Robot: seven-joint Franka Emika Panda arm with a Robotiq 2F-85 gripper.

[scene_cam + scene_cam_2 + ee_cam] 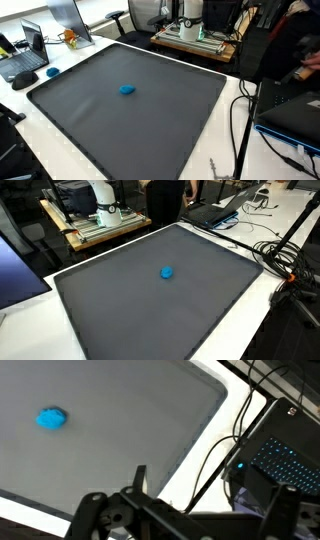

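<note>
Gripper (pixel 190 525): dark linkage shows along bottom edge of wrist view. Both fingers show, set wide apart, fully open; nothing seen in grasp.

Under it: dark mat (pixel 120 430).

Blue lump (pixel 52 419) lies on mat, well apart from gripper; near mat middle in both exterior views.

Past mat edge: cables (pixel 215 460), lit keyboard (pixel 282 460).

Risks, judged: sweep near that edge could snag cables; off-centre nudge could slide small lump.

Lump's material too small to tell.

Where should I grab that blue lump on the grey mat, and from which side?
Close on the blue lump across its middle, coming down from above: it looks small, low and roundish, lying alone on the grey mat, so probably any jaw angle works.
</note>
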